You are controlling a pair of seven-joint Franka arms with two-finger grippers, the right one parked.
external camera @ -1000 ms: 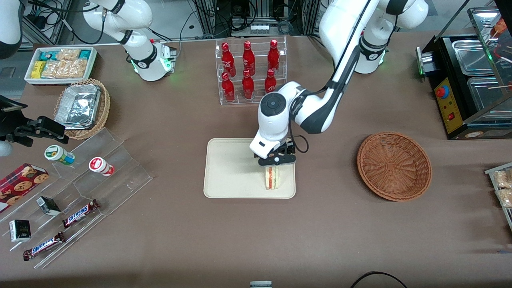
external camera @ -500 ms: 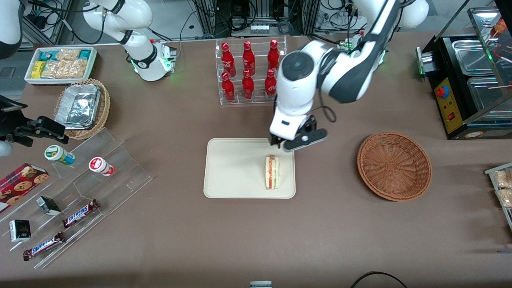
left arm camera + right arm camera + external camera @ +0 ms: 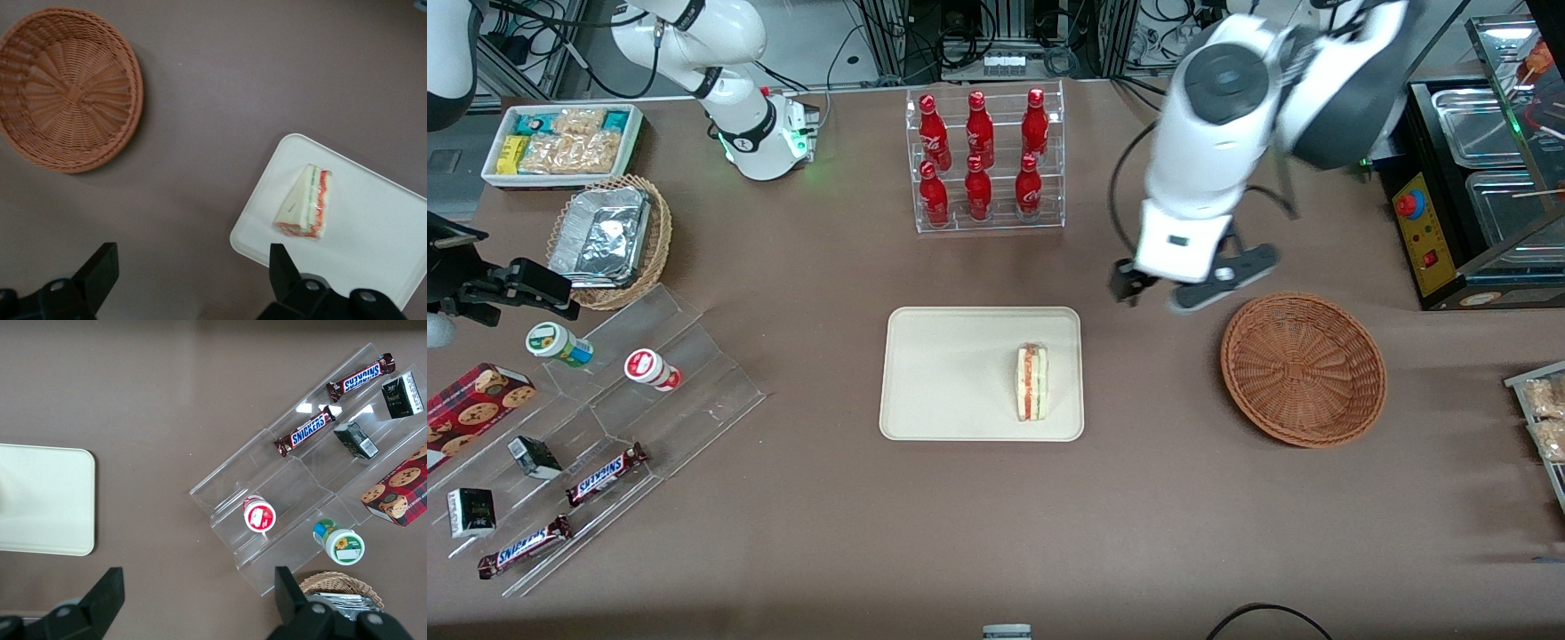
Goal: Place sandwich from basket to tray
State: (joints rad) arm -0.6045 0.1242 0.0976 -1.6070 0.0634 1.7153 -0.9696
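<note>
Sandwich: lay on its side on the tray, near the edge closest to the basket, filling stripe showing; also seen from the wrist.
Tray: flat on the table, nearer the front camera than the rack of red bottles.
Basket: sat beside the tray, toward the working arm's end.
Gripper: hung high over bare table between tray and basket, spread wide, held nothing.
</note>
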